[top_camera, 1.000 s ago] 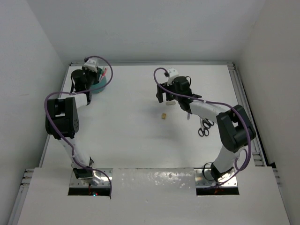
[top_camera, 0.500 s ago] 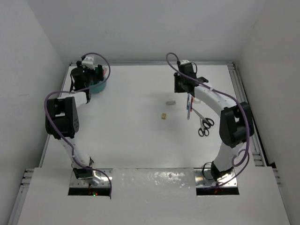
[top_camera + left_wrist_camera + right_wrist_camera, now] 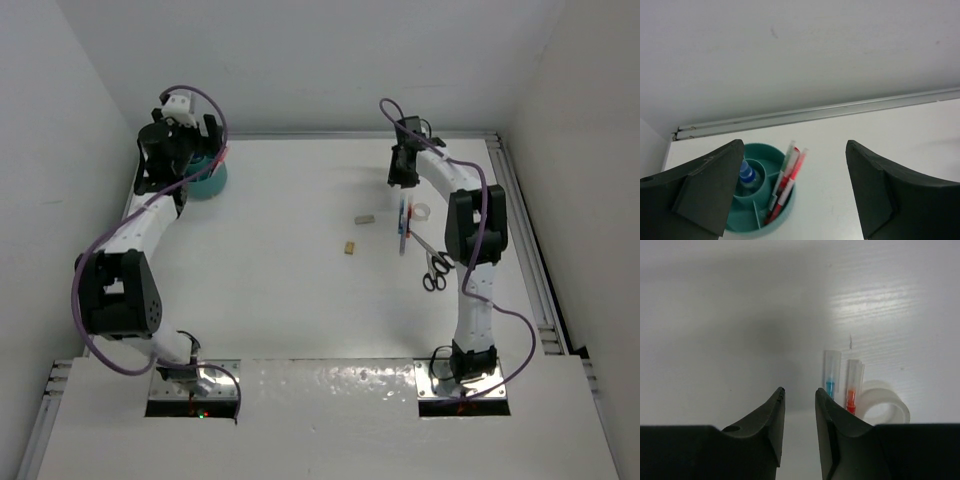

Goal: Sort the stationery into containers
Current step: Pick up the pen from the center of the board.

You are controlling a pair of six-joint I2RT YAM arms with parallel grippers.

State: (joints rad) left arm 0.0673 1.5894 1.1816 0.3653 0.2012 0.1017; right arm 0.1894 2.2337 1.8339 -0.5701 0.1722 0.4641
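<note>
1. Left gripper (image 3: 795, 149) hangs over the far-left corner, jaws spread wide, holding nothing
2. One teal tub (image 3: 760, 231) sits below it. One blue-capped bottle (image 3: 746, 172) stands in its centre ring, and red pens (image 3: 787, 182) lean in an outer compartment: at least two, exact count unclear
3. Right gripper (image 3: 800, 390), far right, has its jaws a narrow gap apart, empty
4. Close by on the table: one blue pen (image 3: 830, 375) beside one red pen (image 3: 854, 382), one white tape roll (image 3: 884, 402) to their right
5. Nearer: two pairs of scissors (image 3: 436, 268), one tan eraser (image 3: 349, 247), one small pale block (image 3: 364, 217)
</note>
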